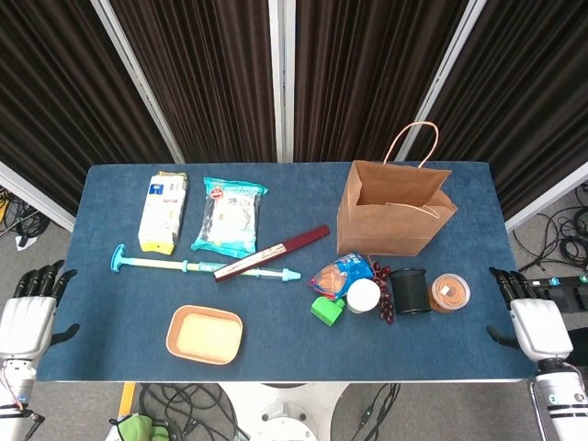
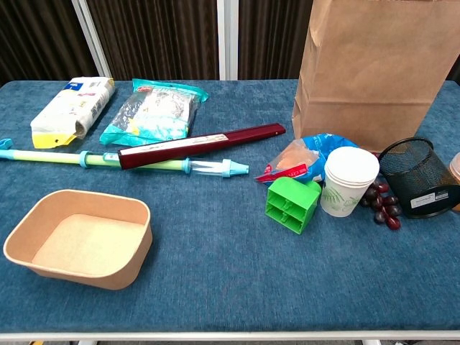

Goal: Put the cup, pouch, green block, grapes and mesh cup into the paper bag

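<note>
Both my robot hands wait at the desk's side edges, holding nothing.

My left robot hand [image 1: 22,317] and right robot hand [image 1: 536,323] have fingers spread; green block [image 1: 326,310], pouch [image 1: 341,273], cup [image 1: 363,295], grapes [image 1: 384,294], mesh cup [image 1: 410,290] cluster before the paper bag [image 1: 392,211].

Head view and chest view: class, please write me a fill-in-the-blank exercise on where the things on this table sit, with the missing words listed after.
1. The paper bag stands upright with its mouth ____.
2. The green block lies directly left of the white ____.
3. The dark grapes lie between the white cup and the black ____.
4. Both the left hand and right hand hold ____.

Missing words: open; cup; mesh cup; nothing
</note>
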Robot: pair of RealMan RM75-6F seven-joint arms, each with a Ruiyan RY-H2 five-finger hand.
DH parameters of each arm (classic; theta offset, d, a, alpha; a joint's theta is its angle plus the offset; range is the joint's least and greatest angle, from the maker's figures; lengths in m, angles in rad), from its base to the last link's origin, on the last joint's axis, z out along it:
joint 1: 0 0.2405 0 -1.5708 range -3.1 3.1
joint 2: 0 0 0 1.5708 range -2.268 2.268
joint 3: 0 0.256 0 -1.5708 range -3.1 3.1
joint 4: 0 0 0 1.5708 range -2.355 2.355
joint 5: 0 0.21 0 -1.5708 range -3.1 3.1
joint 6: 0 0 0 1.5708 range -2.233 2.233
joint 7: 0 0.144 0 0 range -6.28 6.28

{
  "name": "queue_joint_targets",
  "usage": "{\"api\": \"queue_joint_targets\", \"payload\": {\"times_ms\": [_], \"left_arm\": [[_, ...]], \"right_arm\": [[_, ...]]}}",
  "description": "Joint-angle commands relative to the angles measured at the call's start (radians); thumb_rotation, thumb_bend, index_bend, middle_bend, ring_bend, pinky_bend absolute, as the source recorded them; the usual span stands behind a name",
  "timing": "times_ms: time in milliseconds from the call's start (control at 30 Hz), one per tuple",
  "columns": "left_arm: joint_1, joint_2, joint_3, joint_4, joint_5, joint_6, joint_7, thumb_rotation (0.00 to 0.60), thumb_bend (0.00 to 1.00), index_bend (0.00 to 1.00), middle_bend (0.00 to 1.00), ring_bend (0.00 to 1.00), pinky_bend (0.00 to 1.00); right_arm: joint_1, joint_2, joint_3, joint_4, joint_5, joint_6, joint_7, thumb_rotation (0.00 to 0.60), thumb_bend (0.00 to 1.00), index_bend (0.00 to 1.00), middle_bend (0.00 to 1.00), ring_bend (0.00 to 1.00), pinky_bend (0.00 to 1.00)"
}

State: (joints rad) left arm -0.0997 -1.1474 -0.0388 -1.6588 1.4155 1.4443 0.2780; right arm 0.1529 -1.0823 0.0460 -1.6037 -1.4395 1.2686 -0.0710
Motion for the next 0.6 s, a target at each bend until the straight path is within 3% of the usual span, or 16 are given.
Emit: {"api": "queue_joint_targets", "payload": {"times_ms": [33,233,600], "left_arm": [[0.002,0.001,0.003,0.002,-0.004,-0.003,-0.005,0.600,0.00,0.23,0.20,0.14,0.15],[0.006,0.002,0.006,0.008,-0.013,-0.008,-0.010,0.600,0.00,0.23,0.20,0.14,0.15],[-0.008,0.004,0.002,0.005,-0.023,-0.032,-0.010,0.600,0.00,0.23,0.20,0.14,0.15]], "right_arm": [[0.050,-0.031,0.002,0.038,0.048,-0.087,-0.039,0.600,0.07,0.00,0.08,0.07,0.28],[0.108,-0.090,0.017,0.118,0.108,-0.190,-0.059,0.600,0.07,0.00,0.06,0.05,0.28],[0.220,-0.176,0.024,0.234,0.113,-0.335,-0.060,0.600,0.08,0.00,0.08,0.01,0.25]]}}
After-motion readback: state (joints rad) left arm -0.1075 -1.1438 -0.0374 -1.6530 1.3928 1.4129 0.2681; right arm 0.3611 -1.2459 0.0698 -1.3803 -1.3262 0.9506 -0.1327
